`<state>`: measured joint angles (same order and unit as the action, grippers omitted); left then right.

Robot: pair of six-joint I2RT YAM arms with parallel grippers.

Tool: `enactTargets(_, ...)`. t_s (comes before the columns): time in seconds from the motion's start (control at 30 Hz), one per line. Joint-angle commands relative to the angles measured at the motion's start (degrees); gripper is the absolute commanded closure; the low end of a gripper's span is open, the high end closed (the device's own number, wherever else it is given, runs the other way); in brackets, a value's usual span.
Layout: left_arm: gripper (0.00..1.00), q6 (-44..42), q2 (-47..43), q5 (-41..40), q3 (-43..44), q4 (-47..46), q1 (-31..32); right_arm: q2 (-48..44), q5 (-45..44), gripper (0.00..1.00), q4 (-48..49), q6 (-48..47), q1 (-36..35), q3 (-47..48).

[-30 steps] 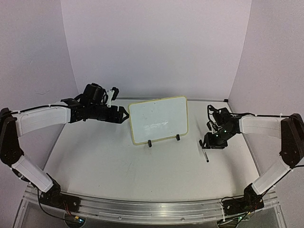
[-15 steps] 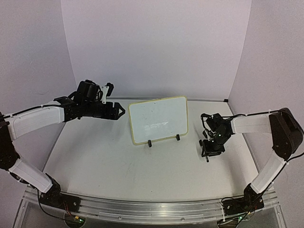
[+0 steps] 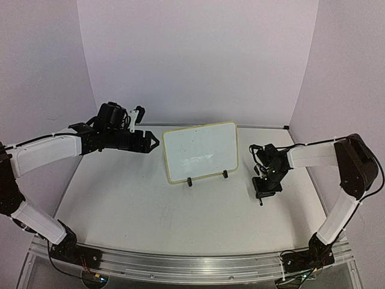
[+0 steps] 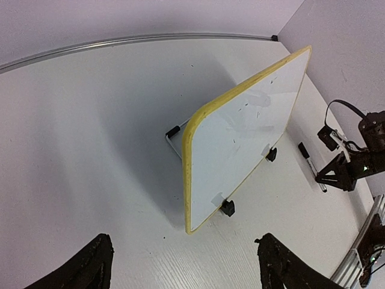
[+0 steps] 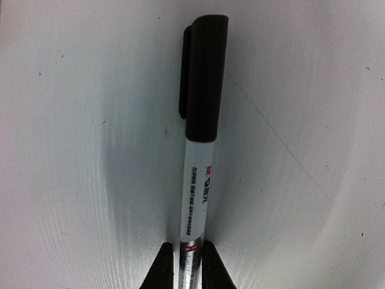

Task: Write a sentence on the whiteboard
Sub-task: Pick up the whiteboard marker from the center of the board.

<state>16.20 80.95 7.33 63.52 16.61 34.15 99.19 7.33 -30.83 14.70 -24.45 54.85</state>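
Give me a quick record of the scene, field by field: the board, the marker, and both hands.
whiteboard: upright on its stand; faint smudges, no legible writing
marker: capped, lying flat on the table, right of the board
left hand: open, left of the board, holding nothing
right hand: low, closed on the marker's barrel

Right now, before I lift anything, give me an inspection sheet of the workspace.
Surface: white table, faint specks.
Job's things: whiteboard propped on its stand, only faint smudges, nothing legible; capped marker flat on the table to its right.
Clutter: nothing seen.
Pincers: left pincer open, empty, beside the board; right pincer shut on the marker barrel.
Cables: black wire looped behind the right pincer.
Surroundings: plain lilac walls.
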Motion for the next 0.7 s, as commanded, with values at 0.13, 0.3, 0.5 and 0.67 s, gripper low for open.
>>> enactTargets(0.13,0.18,-3.05,-1.37,3.47,0.28,0.33,-0.13,-1.12,2.14,1.0,-0.41,-1.23,-0.56,2.01)
enactTargets(0.3,0.18,-3.71,-4.06,4.44,1.26,1.61,-0.05,-9.46,4.92,1.0,-1.62,-4.23,-2.82,2.37)
enactTargets(0.5,0.2,-6.1,-1.92,8.57,6.32,6.16,3.76,-15.42,12.75,1.0,-0.75,-6.87,-12.74,5.9)
enactTargets(0.67,0.21,-3.15,1.28,16.72,7.91,0.85,8.44,-12.79,15.19,1.0,3.46,-5.31,-19.38,10.42)
